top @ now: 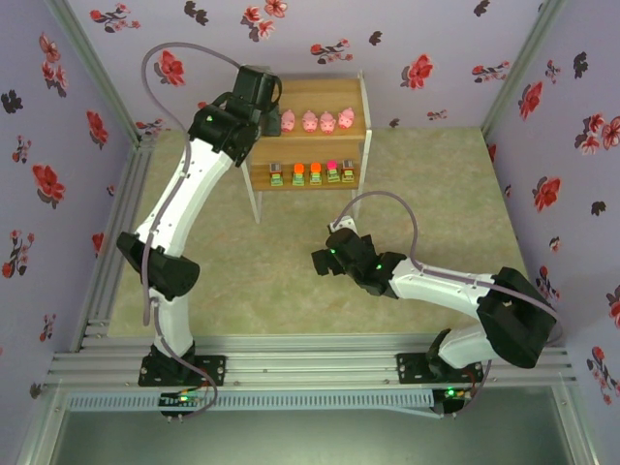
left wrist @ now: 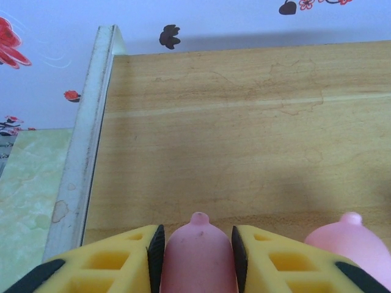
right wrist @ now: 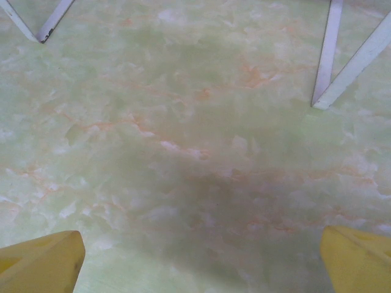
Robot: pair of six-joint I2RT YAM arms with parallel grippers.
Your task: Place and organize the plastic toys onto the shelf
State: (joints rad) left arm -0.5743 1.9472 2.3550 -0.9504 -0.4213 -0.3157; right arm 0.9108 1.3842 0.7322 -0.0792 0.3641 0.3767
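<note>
The shelf [top: 308, 145] stands at the back of the table. Several pink pig toys [top: 318, 121] line its upper board, and several blocky toys [top: 315, 173] with coloured tops line the lower board. My left gripper [top: 271, 111] hangs over the left end of the upper board. In the left wrist view the left gripper [left wrist: 197, 244] is shut on a pink pig [left wrist: 198, 259], black pads against both its sides, over the wooden board [left wrist: 244, 122]. Another pig [left wrist: 351, 241] stands just to the right. My right gripper [top: 325, 260] is open above the green mat, its fingertips [right wrist: 49, 262] wide apart with nothing between them.
The shelf's white frame rail [left wrist: 91, 140] runs along the left edge of the board, close to my left fingers. White shelf legs [right wrist: 330, 55] stand ahead of the right gripper. The marbled green mat [top: 436, 194] lies open to the right of the shelf. Flowered walls enclose the table.
</note>
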